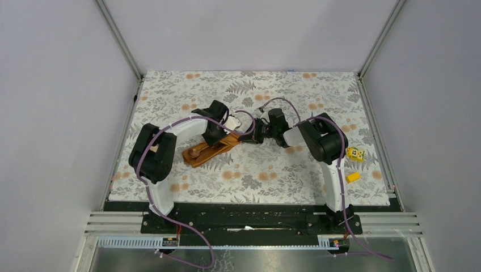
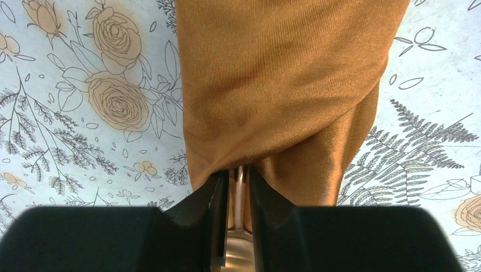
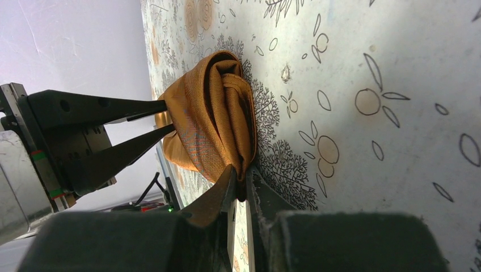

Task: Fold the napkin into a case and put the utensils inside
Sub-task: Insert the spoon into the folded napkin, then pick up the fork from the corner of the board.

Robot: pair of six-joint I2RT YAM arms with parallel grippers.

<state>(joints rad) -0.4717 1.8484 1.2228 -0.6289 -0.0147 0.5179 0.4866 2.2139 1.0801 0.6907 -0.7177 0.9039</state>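
The napkin is folded into a long, narrow orange-brown case (image 1: pixel 209 149) lying slantwise on the floral mat. My left gripper (image 1: pixel 222 139) is over its middle. In the left wrist view the gripper (image 2: pixel 238 173) is slightly open around a slim shiny utensil handle (image 2: pixel 240 192) that runs under the cloth fold (image 2: pixel 283 85); its round bowl (image 2: pixel 238 255) sits between the fingers' bases. My right gripper (image 1: pixel 250 137) is shut on the bunched end of the case (image 3: pixel 218 113), pinching a cloth edge in the right wrist view (image 3: pixel 241 173). The left gripper's fingers (image 3: pixel 113 107) show there too.
A small round brown thing (image 1: pixel 194 153) shows at the case's near-left end. Two yellow blocks (image 1: pixel 354 153) (image 1: pixel 353 177) lie at the right of the mat (image 1: pixel 283 170). Frame posts and grey walls enclose the mat.
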